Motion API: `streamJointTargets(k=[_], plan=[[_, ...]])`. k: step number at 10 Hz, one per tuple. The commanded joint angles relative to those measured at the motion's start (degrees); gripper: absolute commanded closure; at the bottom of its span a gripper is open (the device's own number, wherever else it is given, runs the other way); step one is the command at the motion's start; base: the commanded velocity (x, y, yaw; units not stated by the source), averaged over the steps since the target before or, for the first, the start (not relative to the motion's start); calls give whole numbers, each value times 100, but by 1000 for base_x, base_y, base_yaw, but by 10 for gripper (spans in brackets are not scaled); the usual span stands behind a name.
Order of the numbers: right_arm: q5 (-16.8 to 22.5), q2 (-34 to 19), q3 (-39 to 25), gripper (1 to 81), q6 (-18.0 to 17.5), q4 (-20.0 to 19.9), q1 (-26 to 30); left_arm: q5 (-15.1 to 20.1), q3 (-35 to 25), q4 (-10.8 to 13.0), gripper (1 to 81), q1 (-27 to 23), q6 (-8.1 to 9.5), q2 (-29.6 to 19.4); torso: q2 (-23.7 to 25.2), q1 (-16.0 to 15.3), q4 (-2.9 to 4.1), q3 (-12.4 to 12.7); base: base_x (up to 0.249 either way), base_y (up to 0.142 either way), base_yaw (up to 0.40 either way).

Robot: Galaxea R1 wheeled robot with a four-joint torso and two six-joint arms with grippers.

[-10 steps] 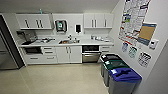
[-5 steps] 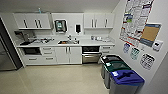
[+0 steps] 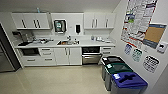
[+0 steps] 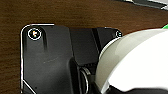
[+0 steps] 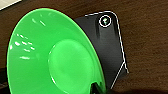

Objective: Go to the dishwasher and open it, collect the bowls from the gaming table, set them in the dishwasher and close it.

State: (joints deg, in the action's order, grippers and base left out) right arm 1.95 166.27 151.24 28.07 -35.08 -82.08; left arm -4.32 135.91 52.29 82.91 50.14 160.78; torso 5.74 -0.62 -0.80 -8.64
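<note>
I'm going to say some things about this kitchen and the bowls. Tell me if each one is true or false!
1. The dishwasher sits under the counter, to the right of the sink. True.
2. The nearest bin has a red lid. False: its lid is blue.
3. The right wrist view shows a bright green bowl. True.
4. The left wrist view shows an orange bowl. False: the bowl there is white.
5. The wall cabinets are white. True.
6. The wall on the right is bare. False: posters hang there.
</note>
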Motion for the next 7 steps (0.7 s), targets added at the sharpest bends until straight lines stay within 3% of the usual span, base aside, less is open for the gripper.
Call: streamJointTargets(k=[1, 7], plan=[[438, -56, -25, 811, 31, 37, 328, 18, -91, 45, 811, -270, -13, -37, 0, 0, 0, 0, 122, 0, 0], [438, -64, -25, 811, 31, 46, 328, 27, -91, 10, 811, -279, -4, -54, 0, 0, 0, 0, 125, 0, 0]])
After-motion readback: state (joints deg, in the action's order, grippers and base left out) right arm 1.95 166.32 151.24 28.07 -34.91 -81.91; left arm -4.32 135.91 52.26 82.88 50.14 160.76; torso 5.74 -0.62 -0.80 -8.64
